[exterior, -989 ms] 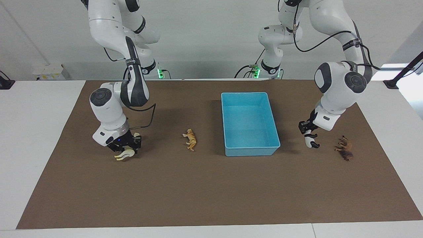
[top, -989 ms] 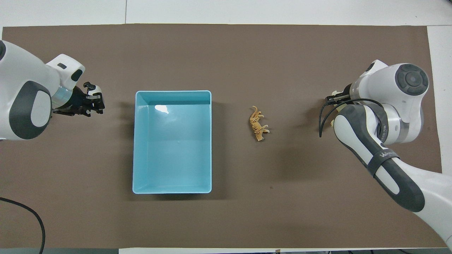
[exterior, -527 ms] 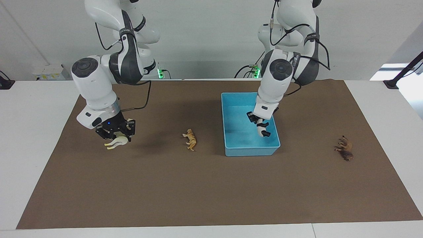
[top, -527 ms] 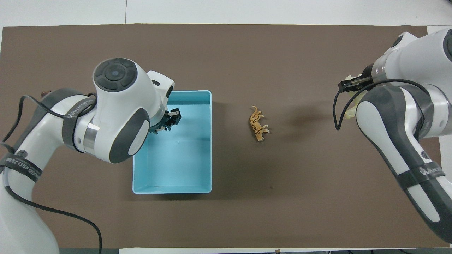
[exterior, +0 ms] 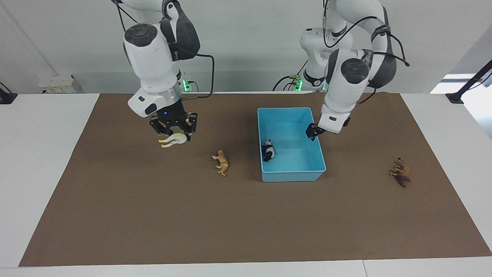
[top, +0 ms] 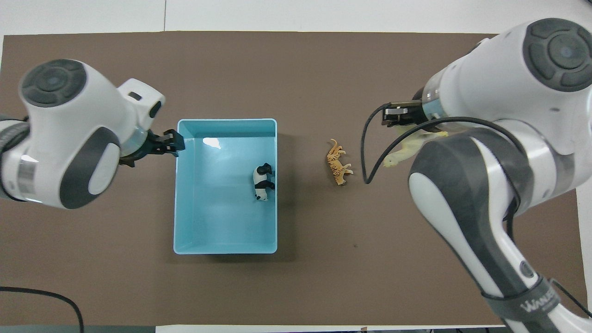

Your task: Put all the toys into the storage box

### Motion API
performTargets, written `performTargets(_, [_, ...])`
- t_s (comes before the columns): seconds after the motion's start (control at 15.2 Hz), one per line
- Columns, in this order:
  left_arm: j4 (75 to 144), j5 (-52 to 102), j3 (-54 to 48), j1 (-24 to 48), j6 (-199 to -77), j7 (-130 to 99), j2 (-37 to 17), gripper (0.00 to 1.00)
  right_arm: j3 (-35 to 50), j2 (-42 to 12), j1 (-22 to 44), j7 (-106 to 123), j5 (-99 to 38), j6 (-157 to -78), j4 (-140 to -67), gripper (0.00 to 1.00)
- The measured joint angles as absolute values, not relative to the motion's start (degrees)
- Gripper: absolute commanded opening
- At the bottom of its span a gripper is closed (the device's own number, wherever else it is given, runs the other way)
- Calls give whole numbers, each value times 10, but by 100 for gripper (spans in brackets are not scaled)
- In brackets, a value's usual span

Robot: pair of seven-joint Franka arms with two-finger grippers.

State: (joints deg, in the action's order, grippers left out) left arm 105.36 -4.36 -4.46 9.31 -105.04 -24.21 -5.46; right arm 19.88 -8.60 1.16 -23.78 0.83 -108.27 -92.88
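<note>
The box point(exterior: 291, 143) sits on the brown mat point(exterior: 246, 215), and everything else is placed from it. The panda point(exterior: 268, 150) lies inside the box, against the wall toward the right arm's end of the table. The left gripper point(exterior: 312, 133) hangs over the box's rim on the side toward the left arm's end, holding nothing; whether its fingers are spread or pressed together I cannot tell. The tiger point(exterior: 221, 162) lies on its side on the mat just beside the box, toward the right arm's end. The right gripper point(exterior: 173, 130) is up over the mat, past the tiger from the box, pinching the llama point(exterior: 173, 140) from above, the llama's legs sticking out sideways. The lion point(exterior: 400, 172) lies on the mat well apart from the box, toward the left arm's end.
</note>
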Motion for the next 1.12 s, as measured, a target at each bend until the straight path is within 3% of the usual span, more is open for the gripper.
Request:
performTargets(0.13, [1055,-47,-42,19,-1074,-151,-52,100,236,-89,45,-339,2,-1118,-926,0])
performTargets(0.4, [1101,-48,-41,-86,-1215,-77,-63,100,243,-132,171,-463,3,-1225,-930,0])
performTargets(0.66, [1132,-49,-42,-143,-1385,-16,-131,100,240,-214,250,-526,39,-1302,-931,1])
performTargets(0.73, [1123,-49,-42,-149,-1402,-11,-151,100,240,-236,262,-551,66,-1318,-932,99])
performTargets(0.92, [1069,-55,-44,-151,-1425,-9,-212,100,239,-283,278,-647,110,-1337,-928,100])
performTargets(1.12, [1051,-79,-44,-159,-1467,-9,-251,100,239,-285,280,-690,110,-1233,-863,100])
